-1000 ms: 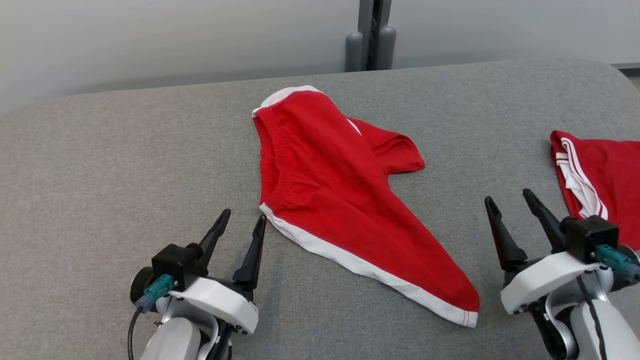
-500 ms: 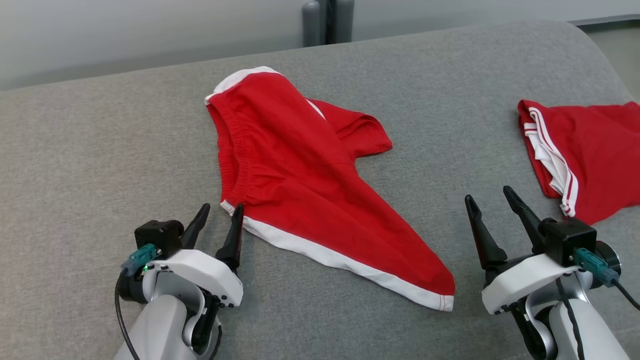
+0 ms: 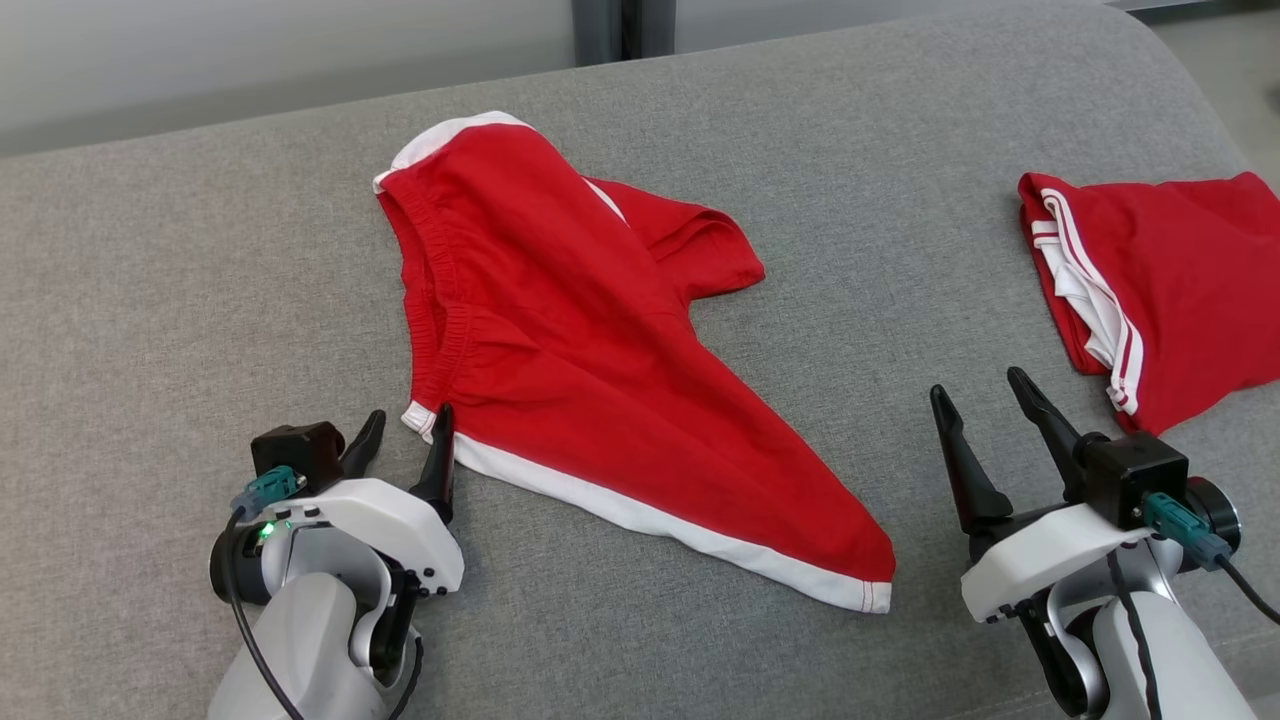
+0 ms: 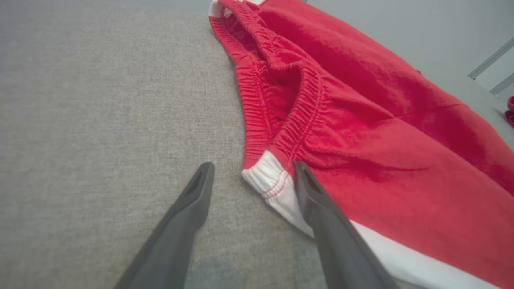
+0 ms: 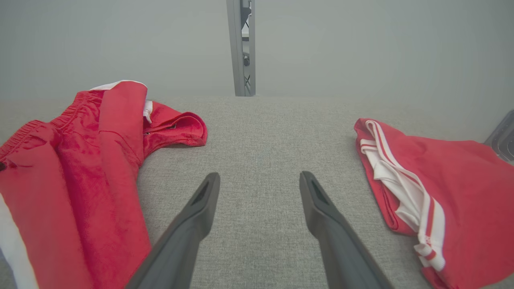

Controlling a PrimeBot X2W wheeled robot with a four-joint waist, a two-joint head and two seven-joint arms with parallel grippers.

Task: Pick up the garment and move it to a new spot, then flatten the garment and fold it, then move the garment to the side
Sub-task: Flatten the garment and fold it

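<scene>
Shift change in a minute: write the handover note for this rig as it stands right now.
Left gripper: jaws open, empty, set at the near waistband corner of the red fabric shorts with white trim.
Right gripper: jaws open, empty, over the grey woven fabric surface, between the shorts and a second red garment with white stripes.
Shorts: lying rumpled mid-surface, partly doubled over.
Done: nothing visible; the shorts are not gripped, flattened or folded.
Left: grasp and move them, flatten, fold, set aside.
</scene>
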